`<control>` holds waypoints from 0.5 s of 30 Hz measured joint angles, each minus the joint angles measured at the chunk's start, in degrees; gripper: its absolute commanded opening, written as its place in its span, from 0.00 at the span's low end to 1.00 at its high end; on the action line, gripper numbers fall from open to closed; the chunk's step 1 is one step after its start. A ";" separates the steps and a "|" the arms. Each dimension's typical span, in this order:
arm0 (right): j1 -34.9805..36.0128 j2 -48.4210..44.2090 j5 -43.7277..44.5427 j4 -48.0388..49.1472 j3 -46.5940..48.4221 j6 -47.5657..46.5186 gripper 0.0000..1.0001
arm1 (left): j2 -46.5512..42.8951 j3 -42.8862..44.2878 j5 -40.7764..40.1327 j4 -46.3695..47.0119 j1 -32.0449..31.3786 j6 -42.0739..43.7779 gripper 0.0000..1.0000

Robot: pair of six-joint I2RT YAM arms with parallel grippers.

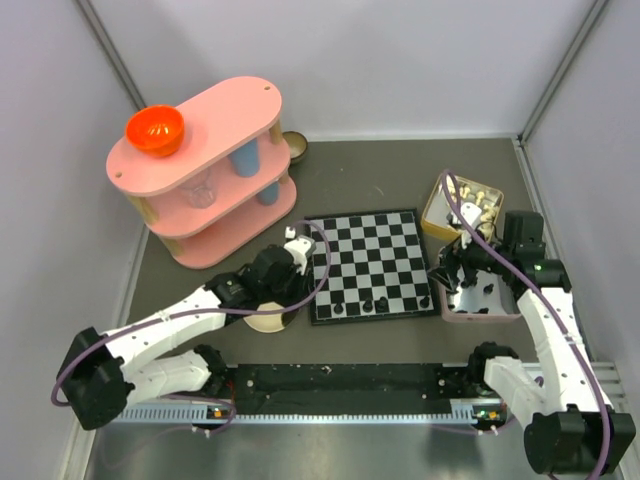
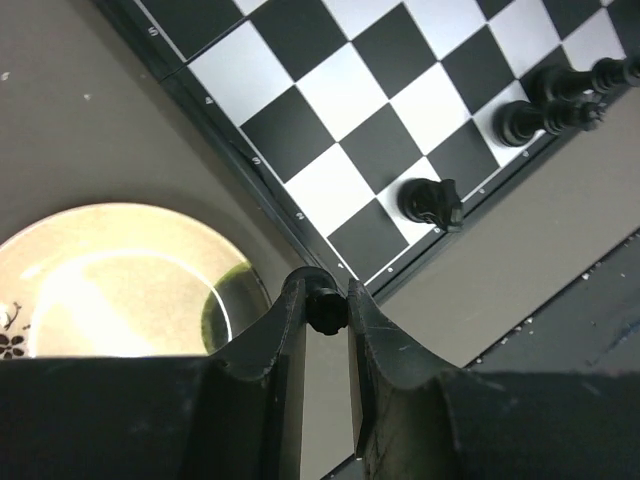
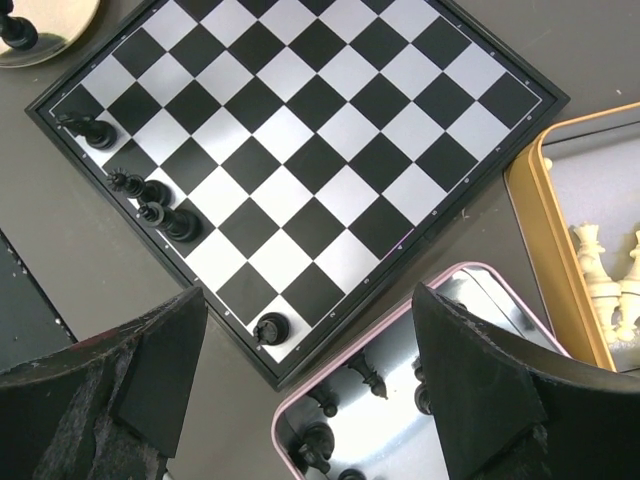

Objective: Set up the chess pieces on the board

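Observation:
The board (image 1: 370, 250) lies at the table's centre with a few black chess pieces (image 1: 368, 303) along its near row. In the left wrist view, my left gripper (image 2: 326, 305) is shut on a small black piece (image 2: 325, 310), just off the board (image 2: 340, 90) near a black knight (image 2: 432, 200). My right gripper (image 3: 310, 370) hangs open and empty above the board's corner and a pink tin (image 3: 400, 312) that holds several black pieces (image 3: 365, 375). A rook (image 3: 270, 328) stands on the corner square.
A cream plate (image 2: 100, 280) lies left of the board and carries no black piece. A gold tin (image 3: 555, 230) of white chessmen (image 3: 610, 270) sits behind the pink tin (image 1: 480, 318). A pink shelf (image 1: 210, 170) with an orange bowl (image 1: 154, 130) stands far left.

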 measured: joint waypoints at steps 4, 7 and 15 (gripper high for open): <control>0.00 -0.44 0.17 1.64 -0.42 0.74 0.83 | 1.18 -0.37 -3.48 0.94 -1.14 -1.46 0.00; 0.00 -1.16 0.28 2.38 -1.14 1.25 0.83 | 3.26 -0.37 -4.33 2.58 -2.29 -2.10 0.00; 0.00 -4.24 1.36 2.86 -3.04 2.51 0.83 | 6.93 -0.39 -3.69 5.29 -5.75 -3.15 0.00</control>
